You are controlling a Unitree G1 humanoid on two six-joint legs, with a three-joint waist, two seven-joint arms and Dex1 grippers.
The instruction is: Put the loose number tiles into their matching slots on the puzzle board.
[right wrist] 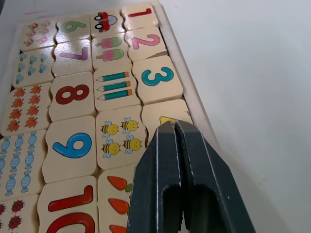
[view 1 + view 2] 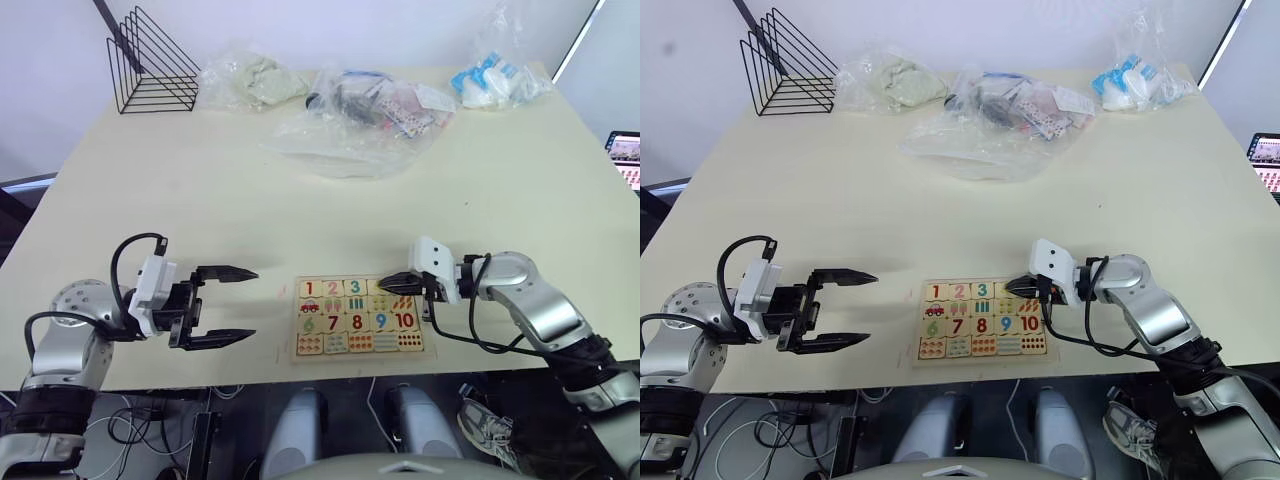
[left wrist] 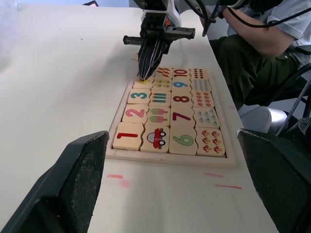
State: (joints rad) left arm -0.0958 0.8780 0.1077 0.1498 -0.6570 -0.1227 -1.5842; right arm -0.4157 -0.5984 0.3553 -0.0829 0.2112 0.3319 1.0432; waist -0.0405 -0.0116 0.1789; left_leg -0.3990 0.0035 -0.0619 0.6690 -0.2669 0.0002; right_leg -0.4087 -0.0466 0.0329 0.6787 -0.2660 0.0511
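The puzzle board [image 2: 362, 353] lies flat near the front edge of the pale table [image 2: 300, 190], between the two arms. Its top row reads 1 [image 1: 141, 12], 2 [image 1: 145, 41] and 3 [image 1: 156, 76] in their places, with a further tile [image 1: 166, 118] showing a yellow mark next in that row, largely hidden beneath the right gripper [image 1: 174, 127]; the numeral on it cannot be read. The right gripper's two black fingers are pressed together with no gap visible, their tips resting at or just above that tile; whether they touch it cannot be told. The picture tiles (car, ice lollies, pencils, bees, carrots) and the numerals 6 to 10 are seated in the rows alongside. The left gripper [image 2: 228, 305] is to the left of the board, apart from it, above the bare table with its fingers spread wide and nothing between them. At the far side of the table stand a black wire rack [image 2: 150, 65] and several clear plastic bags [image 2: 365, 110] with contents. In the left wrist view a seated person [image 3: 257, 43] is visible beyond the table edge.
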